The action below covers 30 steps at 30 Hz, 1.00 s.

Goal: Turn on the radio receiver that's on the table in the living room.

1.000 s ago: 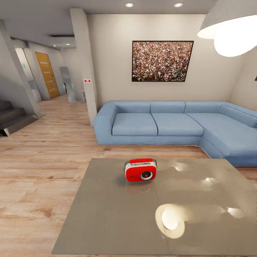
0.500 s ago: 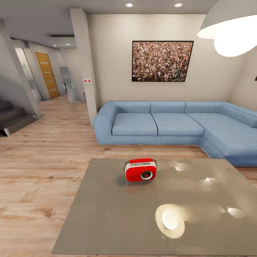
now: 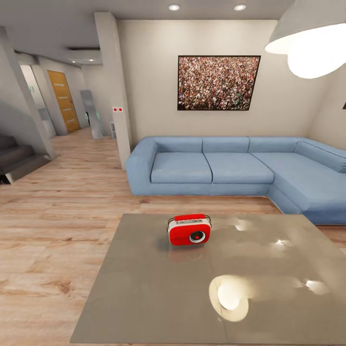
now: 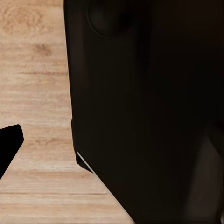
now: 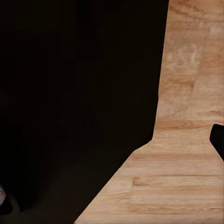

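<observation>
Light-blue sectional sofa (image 3: pixel 240 170) against rear wall, framed crowd picture (image 3: pixel 218 82) hung above it. Lit pendant lamp (image 3: pixel 307 41) overhead, w/ two recessed ceiling lights (image 3: pixel 174 7). Hallway beyond pillar (image 3: pixel 114 86): orange door (image 3: pixel 64 101), grey stairs (image 3: pixel 17 158). Wood plank floor (image 3: pixel 57 226) throughout.

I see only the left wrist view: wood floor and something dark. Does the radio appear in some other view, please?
Observer: Yes. In the head view, the radio receiver stands upright on the table.
Operator: Where does its dial look?
Observer: The dial faces the head camera.
Operator: What is behind the table?
Observer: A light-blue sofa, with a strip of wood floor between.
</observation>
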Available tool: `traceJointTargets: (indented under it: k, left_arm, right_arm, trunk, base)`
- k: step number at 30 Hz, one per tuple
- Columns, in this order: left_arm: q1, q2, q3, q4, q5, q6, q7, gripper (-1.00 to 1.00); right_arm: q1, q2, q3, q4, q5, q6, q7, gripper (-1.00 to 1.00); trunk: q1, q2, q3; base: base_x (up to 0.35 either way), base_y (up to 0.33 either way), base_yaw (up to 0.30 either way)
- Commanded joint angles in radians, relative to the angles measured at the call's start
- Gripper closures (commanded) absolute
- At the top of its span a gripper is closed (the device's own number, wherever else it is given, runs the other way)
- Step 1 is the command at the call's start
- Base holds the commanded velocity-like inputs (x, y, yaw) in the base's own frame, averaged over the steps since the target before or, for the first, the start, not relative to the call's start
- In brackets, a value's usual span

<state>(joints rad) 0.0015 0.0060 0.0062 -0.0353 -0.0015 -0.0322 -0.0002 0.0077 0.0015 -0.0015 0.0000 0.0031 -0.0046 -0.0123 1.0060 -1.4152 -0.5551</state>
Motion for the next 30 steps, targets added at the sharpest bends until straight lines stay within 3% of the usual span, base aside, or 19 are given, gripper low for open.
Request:
traceJointTargets:
  k: [1,30]
  left_arm:
    - [0.0,0.0,0.0,0.0,0.0,0.001,-0.001,-1.0]
    - [0.0,0.001,-0.001,0.0,0.0,0.001,-0.003,-1.0]
  right_arm:
    - [0.0,0.0,0.0,0.0,0.0,0.0,0.0,-1.0]
    - [0.0,0.0,0.0,0.0,0.0,0.0,0.0,-1.0]
  trunk:
    - [-0.004,0.007,0.003]
    - [-0.115,0.21,0.094]
  base:
    - [0.0,0.0,0.0]
    - [0.0,0.0,0.0]
